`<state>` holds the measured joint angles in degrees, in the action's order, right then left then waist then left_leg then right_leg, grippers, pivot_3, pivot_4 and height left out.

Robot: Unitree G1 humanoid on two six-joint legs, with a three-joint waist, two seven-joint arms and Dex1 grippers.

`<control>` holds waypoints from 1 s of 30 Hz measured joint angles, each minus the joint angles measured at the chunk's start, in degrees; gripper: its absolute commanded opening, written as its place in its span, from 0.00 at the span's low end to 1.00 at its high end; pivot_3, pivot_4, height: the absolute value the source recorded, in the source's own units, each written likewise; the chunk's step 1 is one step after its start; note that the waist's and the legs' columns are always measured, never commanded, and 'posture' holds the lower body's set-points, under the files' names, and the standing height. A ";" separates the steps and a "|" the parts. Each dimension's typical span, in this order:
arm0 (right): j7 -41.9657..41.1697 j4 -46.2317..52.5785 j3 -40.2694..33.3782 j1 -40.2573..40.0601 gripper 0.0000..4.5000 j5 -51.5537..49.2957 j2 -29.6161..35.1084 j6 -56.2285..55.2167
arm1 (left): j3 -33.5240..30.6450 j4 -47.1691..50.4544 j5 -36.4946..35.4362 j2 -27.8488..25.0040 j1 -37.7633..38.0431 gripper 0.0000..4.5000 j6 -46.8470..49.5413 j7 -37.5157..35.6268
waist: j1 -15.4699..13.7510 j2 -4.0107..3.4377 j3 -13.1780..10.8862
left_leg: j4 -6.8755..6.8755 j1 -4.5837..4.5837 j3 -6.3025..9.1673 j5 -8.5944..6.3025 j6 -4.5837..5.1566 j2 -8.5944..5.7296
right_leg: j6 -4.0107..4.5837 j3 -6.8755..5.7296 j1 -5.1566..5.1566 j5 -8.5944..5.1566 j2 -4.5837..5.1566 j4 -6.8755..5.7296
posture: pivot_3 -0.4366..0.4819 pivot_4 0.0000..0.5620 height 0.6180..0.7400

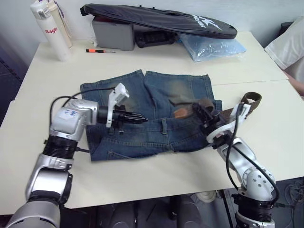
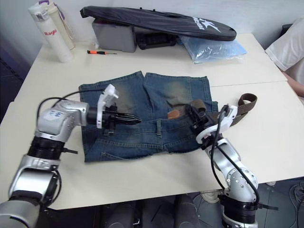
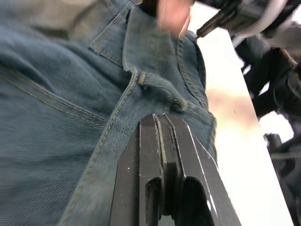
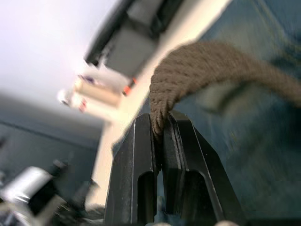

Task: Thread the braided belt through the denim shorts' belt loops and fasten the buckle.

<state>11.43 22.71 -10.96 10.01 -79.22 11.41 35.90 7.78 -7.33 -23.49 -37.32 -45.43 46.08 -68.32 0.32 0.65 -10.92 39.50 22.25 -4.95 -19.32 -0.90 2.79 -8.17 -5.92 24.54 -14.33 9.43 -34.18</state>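
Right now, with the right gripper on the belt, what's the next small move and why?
Probably ease the right gripper, shut on the dark brown braided belt, toward the left gripper. The belt's tan leather tip lies on the blue denim shorts by the waistband, and the left gripper hovers shut above the shorts, near a belt loop.

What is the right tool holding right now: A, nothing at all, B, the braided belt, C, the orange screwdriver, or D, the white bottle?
B: in the right wrist view the right tool is shut on the braided belt, the brown woven strap pinched between its two black fingers over the denim shorts.
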 measured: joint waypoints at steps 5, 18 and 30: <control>-1.11 -0.04 2.06 -0.38 0.00 2.99 0.04 0.58 | 0.06 2.70 -0.04 -3.10 -0.41 0.01 -0.46 -2.60 | -0.37 0.00 0.00 | 0.04 0.02 0.00 0.00 0.00 0.00 | 0.00 0.01 -0.01 0.00 0.00 0.01 | 0.48 0.27 1.00; -2.94 -1.83 3.93 -0.53 0.00 6.97 -2.23 0.71 | 0.00 6.83 -0.11 -8.93 -0.04 0.01 -0.65 -4.11 | -0.18 0.00 0.00 | 0.02 0.02 -0.01 0.00 0.00 0.00 | 0.00 0.01 0.00 0.00 0.00 0.00 | 0.48 0.27 1.00; -6.57 -3.91 4.01 -0.07 0.00 12.21 -3.80 0.27 | 0.00 6.70 -0.13 -8.82 0.00 0.01 -1.17 -3.45 | -0.18 0.00 0.00 | 0.02 0.01 -0.01 0.00 0.00 0.00 | 0.00 0.01 0.00 0.00 0.00 -0.01 | 0.48 0.27 1.00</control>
<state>4.85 18.80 -6.96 9.94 -67.00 7.61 36.17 7.79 -0.63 -23.62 -46.13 -45.42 44.91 -71.77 0.14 0.65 -10.92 39.52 22.26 -4.96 -19.32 -0.90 2.79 -8.17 -5.91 24.54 -14.33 9.42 -34.19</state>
